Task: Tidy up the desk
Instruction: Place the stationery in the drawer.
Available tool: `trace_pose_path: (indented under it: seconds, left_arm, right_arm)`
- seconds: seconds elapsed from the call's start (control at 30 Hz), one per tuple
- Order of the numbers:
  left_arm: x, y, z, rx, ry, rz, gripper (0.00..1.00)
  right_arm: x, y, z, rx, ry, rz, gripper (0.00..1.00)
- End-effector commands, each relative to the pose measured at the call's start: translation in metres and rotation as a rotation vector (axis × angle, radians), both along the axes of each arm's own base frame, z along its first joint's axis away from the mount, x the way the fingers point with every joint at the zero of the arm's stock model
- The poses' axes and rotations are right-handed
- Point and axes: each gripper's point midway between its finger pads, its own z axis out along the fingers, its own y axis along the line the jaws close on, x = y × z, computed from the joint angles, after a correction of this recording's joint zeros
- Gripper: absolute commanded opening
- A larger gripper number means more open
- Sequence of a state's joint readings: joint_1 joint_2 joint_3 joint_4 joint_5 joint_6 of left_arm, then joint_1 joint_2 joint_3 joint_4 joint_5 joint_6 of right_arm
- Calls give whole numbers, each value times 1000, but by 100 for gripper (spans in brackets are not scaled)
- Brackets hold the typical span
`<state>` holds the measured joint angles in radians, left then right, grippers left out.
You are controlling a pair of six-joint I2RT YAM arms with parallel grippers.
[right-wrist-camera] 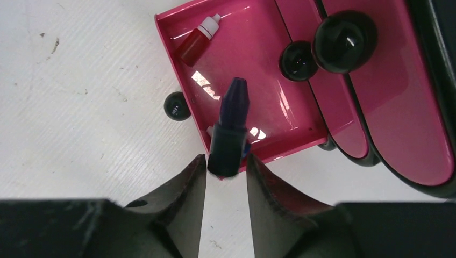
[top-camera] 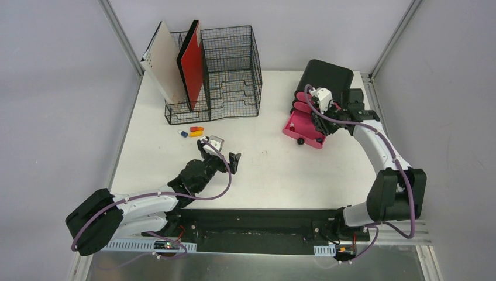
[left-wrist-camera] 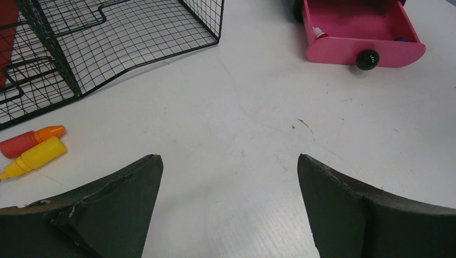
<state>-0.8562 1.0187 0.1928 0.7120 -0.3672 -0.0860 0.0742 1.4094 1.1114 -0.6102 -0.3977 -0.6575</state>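
Your right gripper (right-wrist-camera: 226,162) seems to pinch the dark blue bottle (right-wrist-camera: 232,123) by its base over the pink drawer (right-wrist-camera: 253,54) (close to its rim). A slack release could tip it onto the white desk (top-camera: 275,175) beneath both arms. Your left gripper (left-wrist-camera: 228,159) gapes empty.
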Motion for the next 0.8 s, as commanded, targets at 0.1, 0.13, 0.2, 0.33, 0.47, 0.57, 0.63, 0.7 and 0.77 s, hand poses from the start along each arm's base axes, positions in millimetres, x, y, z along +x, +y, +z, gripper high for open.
trace_pose_path:
  seconds: [0.1,0.13,0.2,0.33,0.47,0.57,0.63,0.7,0.77]
  left_arm:
    - [5,-2,18,-50,-38,13,99]
    - [5,-2,18,-50,-38,14,99]
    - [5,-2,18,-50,-39,14,99]
    - [5,-2,18,-52,-39,14,99]
    - [5,-4,17,-45,-34,11,99]
    - [6,-4,17,-42,-32,9,99]
    - [6,-4,17,-43,-33,10,99]
    - [5,-4,18,-46,-34,9,99]
    - [6,-4,17,-44,-33,10,99]
  right_arm:
    - [26,-6,2,-67,-11,-60,51]
    - [26,-7,2,-67,-7,-66,55]
    - [23,-5,4,-54,-3,-72,59]
    - [-1,12,24,51,11,-19,64]
    - [-32,31,50,174,8,72,69]
    - [-51,38,65,274,-7,108,72]
    - [-62,40,72,341,-7,119,73]
    - [-73,43,79,398,-1,134,73]
    - [-80,44,85,458,6,138,73]
